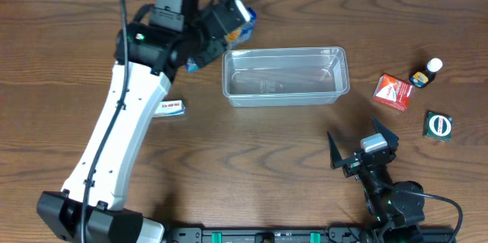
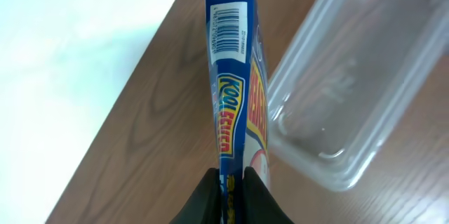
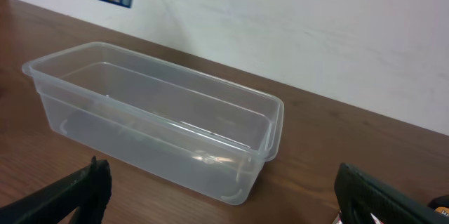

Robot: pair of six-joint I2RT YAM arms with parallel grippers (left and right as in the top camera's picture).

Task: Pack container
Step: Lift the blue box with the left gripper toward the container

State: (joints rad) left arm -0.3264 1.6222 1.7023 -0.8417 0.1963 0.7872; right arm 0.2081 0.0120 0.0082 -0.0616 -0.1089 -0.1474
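Note:
The clear plastic container (image 1: 284, 76) stands empty in the middle of the table; it also shows in the left wrist view (image 2: 351, 83) and the right wrist view (image 3: 154, 122). My left gripper (image 2: 231, 182) is shut on a flat blue box (image 2: 235, 76) with a barcode and yellow lettering, held above the table just left of the container's left end (image 1: 242, 18). My right gripper (image 1: 364, 146) is open and empty near the table's front, below the container's right end.
A small white and pink box (image 1: 171, 107) lies left of the container. A red and white box (image 1: 393, 91), a small dark bottle with a white cap (image 1: 425, 74) and a green round-marked packet (image 1: 438, 125) lie at the right.

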